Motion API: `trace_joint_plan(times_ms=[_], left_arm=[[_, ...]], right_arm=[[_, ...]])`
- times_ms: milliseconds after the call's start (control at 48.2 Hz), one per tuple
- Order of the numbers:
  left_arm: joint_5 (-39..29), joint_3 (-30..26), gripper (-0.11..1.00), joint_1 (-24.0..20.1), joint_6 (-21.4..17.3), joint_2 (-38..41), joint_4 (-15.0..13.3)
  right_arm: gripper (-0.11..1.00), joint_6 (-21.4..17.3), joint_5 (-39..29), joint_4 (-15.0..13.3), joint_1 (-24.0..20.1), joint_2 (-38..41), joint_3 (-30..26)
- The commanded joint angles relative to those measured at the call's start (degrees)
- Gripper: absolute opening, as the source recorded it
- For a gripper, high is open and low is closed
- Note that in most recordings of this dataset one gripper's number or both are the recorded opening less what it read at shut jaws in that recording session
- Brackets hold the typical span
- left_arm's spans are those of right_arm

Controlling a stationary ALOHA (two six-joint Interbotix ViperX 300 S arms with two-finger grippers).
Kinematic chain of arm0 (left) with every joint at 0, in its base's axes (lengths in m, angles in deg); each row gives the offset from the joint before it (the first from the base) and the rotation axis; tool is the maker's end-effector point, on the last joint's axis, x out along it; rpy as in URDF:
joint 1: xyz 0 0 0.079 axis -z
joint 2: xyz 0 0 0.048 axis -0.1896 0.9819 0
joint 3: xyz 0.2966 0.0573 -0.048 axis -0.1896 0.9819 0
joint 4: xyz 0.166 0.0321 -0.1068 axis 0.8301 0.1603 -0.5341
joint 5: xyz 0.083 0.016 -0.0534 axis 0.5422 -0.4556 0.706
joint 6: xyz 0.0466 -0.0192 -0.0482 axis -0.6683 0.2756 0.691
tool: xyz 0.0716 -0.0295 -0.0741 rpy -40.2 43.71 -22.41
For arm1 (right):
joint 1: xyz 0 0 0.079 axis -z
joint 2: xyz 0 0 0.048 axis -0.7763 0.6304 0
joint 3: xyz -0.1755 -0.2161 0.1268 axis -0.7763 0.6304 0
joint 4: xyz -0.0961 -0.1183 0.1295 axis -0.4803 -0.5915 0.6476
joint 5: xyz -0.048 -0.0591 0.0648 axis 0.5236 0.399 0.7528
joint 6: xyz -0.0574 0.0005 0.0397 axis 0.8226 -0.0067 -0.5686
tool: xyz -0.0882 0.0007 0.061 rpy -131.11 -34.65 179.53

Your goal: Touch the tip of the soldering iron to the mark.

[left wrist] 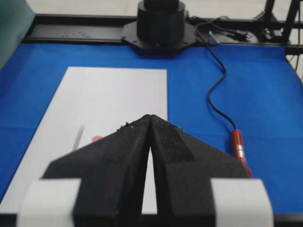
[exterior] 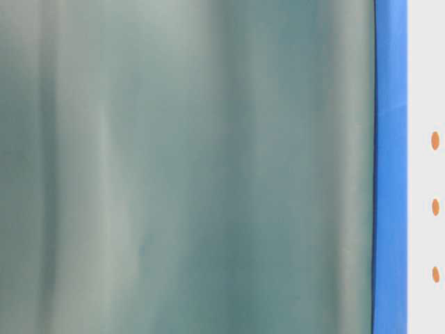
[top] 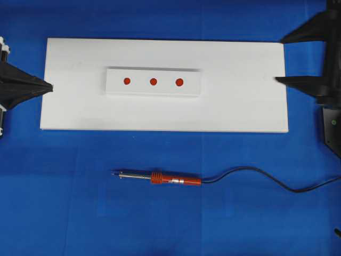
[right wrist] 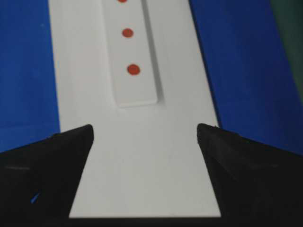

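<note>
Blue cloth (top: pixel 53 202) covers your whole bench, and on it the soldering iron (top: pixel 160 178) lies flat, well apart from both arms and in front of the white board (top: pixel 245 101), its silver tip pointing to the left of the overhead view and its black cord (top: pixel 256 176) trailing off to the right. Nothing holds it yet.

On the board sits a raised white strip (top: pixel 153 82) carrying three red marks in a row (top: pixel 153 81); which of them is meant you cannot tell from here.

Your right gripper (top: pixel 279 58) hangs over the board's right end with its jaws wide apart, which reads as readiness to take the orange-red handle. Your left gripper (left wrist: pixel 149 116) rests at the board's left edge with its jaws pressed together on nothing, so it looks parked.

Lying level as it does, the iron will probably want a grasp across the handle.
</note>
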Motion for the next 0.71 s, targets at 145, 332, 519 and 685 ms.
trace_joint_plan(times_ms=[145,332,519,685], left_arm=[[0.26,-0.7,0.0,-0.18,0.09,0.18,0.09],[0.26,-0.62,0.0,-0.18,0.09,0.18,0.09],[0.26,-0.62,0.0,-0.18,0.09,0.18,0.09],[0.0,-0.62,0.0,-0.18,0.09,0.18,0.09]], right_arm=[[0.84,-0.35,0.79,-0.09,0.18,-9.32,6.86],[0.84,-0.35,3.25,-0.09,0.18,-11.87,11.69],[0.81,-0.53,5.98,0.35,0.18,-12.39,15.21],[0.8,-0.62,7.56,1.14,0.18,-12.39,17.05]])
